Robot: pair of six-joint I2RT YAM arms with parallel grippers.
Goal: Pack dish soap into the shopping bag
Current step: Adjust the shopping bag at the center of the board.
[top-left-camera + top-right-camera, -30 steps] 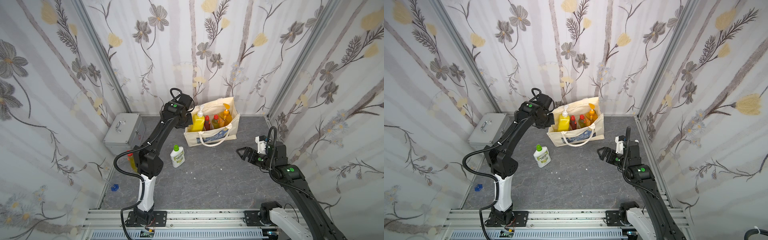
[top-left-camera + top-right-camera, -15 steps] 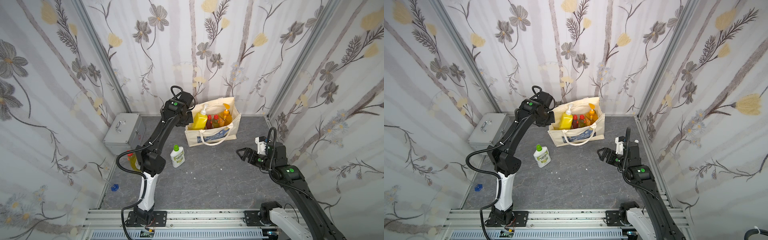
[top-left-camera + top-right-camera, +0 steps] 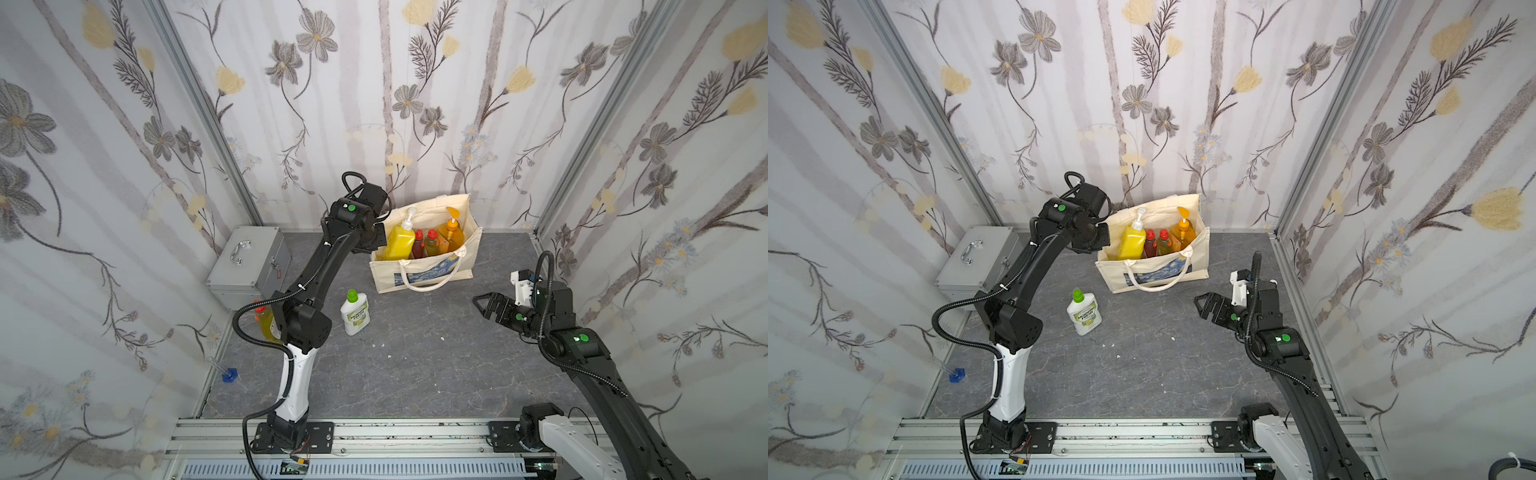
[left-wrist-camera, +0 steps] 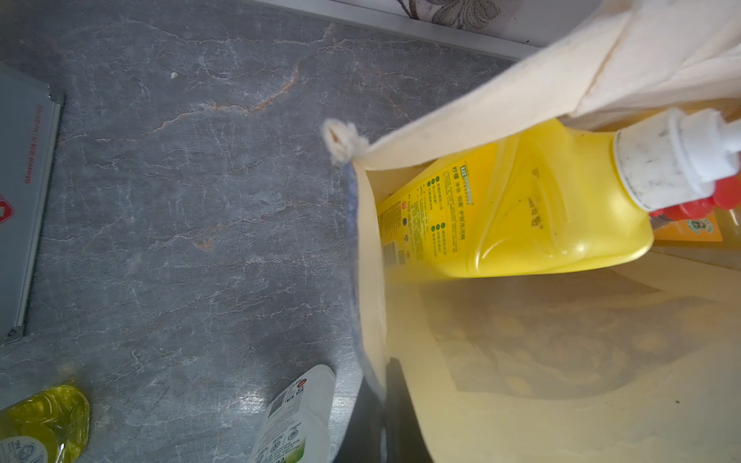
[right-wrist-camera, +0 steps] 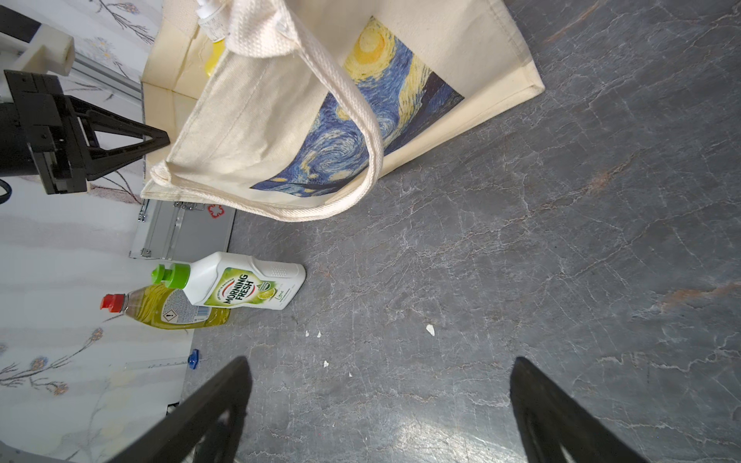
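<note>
My left hand point(image 3: 1102, 236) clamps the left rim of the shopping bag point(image 3: 1198, 266), which holds four dish soap bottles point(image 3: 1131, 243), a white green-capped bottle point(image 3: 1084, 313) stands in front of it, and my right hand point(image 3: 1203, 306) hovers agape to its right.

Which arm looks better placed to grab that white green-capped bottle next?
Probably the right: the right gripper hangs open and free; the left gripper is shut on the shopping bag rim.
</note>
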